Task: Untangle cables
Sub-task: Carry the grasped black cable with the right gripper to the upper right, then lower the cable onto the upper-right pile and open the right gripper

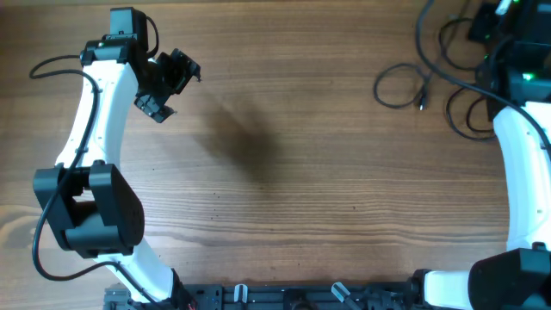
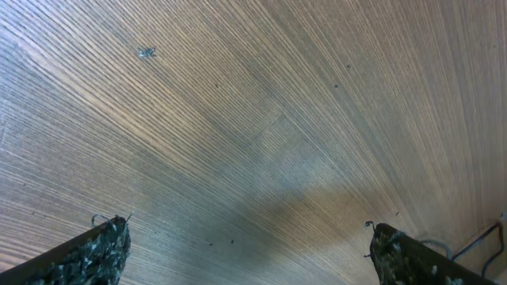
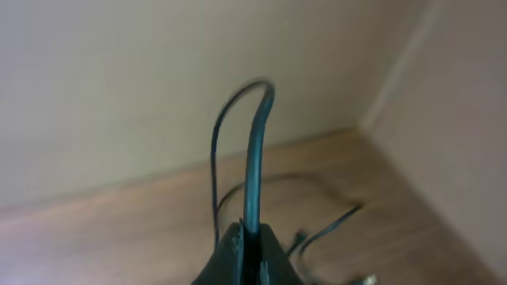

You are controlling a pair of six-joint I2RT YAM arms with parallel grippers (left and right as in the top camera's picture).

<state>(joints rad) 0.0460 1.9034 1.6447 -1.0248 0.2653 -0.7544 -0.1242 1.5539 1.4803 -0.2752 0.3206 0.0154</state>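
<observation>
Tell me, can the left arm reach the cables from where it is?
Probably not. The left gripper hangs open over the table at far left; the cables lie across it in the right corner, where the right gripper pinches one.

The surface [image 1: 327,172] is wood with a fine straight grain, matt, with small dark flecks. The arm shells [image 1: 95,112] are smooth white plastic with a light gloss. The joint housings [image 1: 95,215] are matt black. The left pincer [image 1: 172,89] is black, and its finger pads [image 2: 99,252] are rough and speckled. The cables [image 1: 427,86] have a smooth black jacket with a faint sheen.
</observation>
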